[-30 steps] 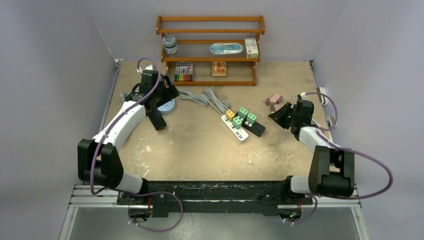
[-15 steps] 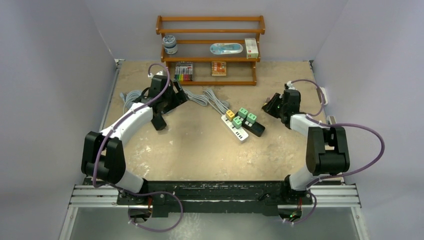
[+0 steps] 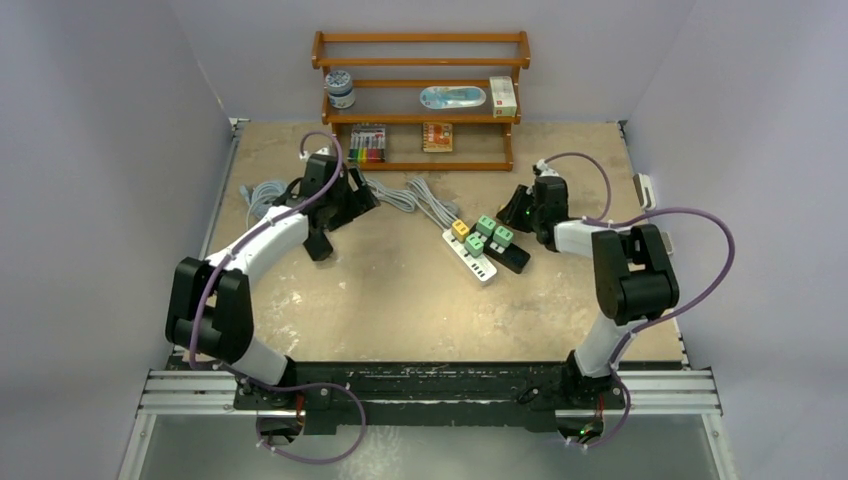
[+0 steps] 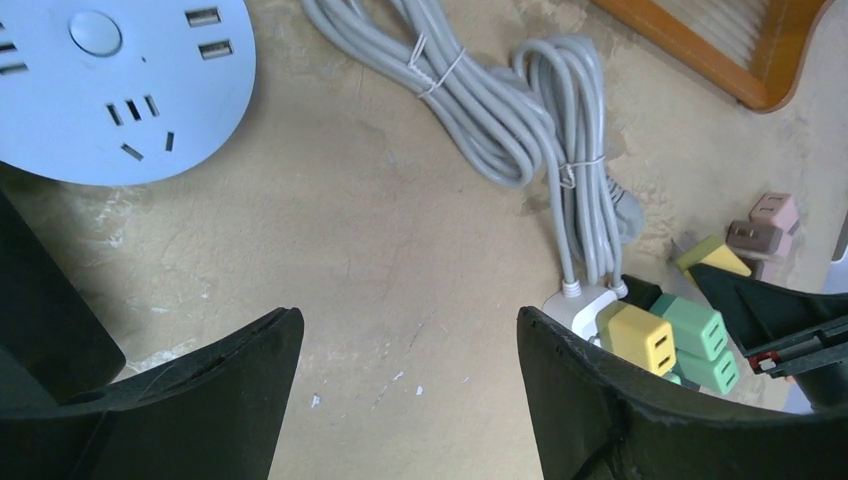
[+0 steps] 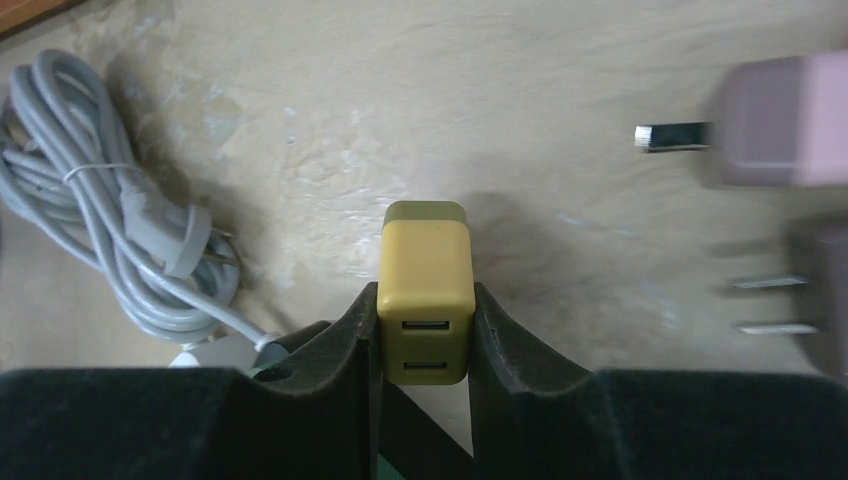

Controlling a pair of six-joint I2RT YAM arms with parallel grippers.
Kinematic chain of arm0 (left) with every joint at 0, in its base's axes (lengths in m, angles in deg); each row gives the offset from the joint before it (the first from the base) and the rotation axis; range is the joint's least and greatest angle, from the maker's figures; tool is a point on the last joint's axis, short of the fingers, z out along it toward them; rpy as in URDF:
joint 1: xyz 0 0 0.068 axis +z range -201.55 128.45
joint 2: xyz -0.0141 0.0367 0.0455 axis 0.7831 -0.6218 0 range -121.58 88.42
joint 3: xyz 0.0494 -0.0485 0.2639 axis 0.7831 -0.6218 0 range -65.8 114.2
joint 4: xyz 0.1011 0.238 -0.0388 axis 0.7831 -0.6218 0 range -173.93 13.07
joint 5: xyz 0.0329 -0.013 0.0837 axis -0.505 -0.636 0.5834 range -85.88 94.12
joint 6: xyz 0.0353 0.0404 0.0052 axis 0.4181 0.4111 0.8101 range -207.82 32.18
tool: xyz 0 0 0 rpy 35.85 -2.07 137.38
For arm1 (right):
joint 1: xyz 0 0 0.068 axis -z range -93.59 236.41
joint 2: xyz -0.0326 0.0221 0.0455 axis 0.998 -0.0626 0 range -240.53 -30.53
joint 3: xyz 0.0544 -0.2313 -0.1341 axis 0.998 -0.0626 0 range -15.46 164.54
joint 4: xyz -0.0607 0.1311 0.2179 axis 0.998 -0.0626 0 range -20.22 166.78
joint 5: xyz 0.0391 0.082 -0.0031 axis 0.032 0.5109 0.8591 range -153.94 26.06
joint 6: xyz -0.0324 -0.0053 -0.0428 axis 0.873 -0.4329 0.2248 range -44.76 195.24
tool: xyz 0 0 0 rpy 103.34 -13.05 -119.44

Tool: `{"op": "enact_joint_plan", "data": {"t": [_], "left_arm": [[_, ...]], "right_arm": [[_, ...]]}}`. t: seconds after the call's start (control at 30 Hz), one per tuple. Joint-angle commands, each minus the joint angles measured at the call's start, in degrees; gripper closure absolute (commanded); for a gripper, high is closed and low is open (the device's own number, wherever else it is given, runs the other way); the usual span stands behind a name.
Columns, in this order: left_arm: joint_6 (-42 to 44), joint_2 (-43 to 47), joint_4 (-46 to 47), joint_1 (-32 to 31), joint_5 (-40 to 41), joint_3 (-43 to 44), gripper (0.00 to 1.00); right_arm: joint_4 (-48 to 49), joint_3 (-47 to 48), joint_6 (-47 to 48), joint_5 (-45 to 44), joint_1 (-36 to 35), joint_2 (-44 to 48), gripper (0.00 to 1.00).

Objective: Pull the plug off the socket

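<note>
Yellow plug [image 5: 425, 250] sits clamped between the closed fingers of the right gripper [image 5: 425, 295], just beyond the far end of the power strip [image 3: 470, 257]. Left of that strip, the left gripper [image 4: 410, 345] hangs open, holding nothing.

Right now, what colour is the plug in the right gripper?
Mustard yellow; the plug shows best in the right wrist view.
</note>
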Motion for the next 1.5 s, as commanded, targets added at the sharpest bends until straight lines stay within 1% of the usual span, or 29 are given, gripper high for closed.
{"op": "enact_joint_plan", "data": {"t": [0.0,0.27,0.3,0.57,0.83,1.03,1.13,1.23,1.47], "left_arm": [[-1.13,-1.29,3.43,0.24,-2.92,-2.56,0.23],[-1.91,-2.39,5.02,0.21,-3.04,-4.48,0.24],[-1.96,-2.62,5.08,0.22,-3.11,-4.52,0.24],[-2.19,-4.63,7.07,1.14,-4.08,-4.88,0.24],[-1.35,-8.19,8.17,5.49,-8.13,-2.88,0.25],[-1.31,-7.2,7.59,9.16,-8.89,-2.25,0.26],[-0.41,-6.17,6.18,10.12,-8.33,-1.74,0.26],[0.84,-5.13,4.41,10.78,-7.1,-1.09,0.26],[3.25,-3.29,1.43,11.67,-5.56,-0.16,0.26]], "right_arm": [[-0.01,2.02,0.17,1.82,-4.0,-2.42,1.0],[-0.65,6.21,-2.2,4.78,-13.55,-6.23,1.0],[-0.73,8.35,-2.31,5.49,-14.66,-6.82,1.0],[-2.44,16.67,-2.64,9.34,-22.02,-10.66,1.0],[-4.07,26.71,-1.01,15.13,-28.44,-15.54,1.0],[-5.62,32.43,2.77,18.48,-31.77,-17.19,1.0],[-5.55,31.93,3.29,18.15,-31.73,-15.06,1.0],[-4.61,31.14,4.66,15.36,-30.05,-11.65,1.0],[1.01,25.79,5.74,18.92,-20.68,-3.31,1.0]]}}
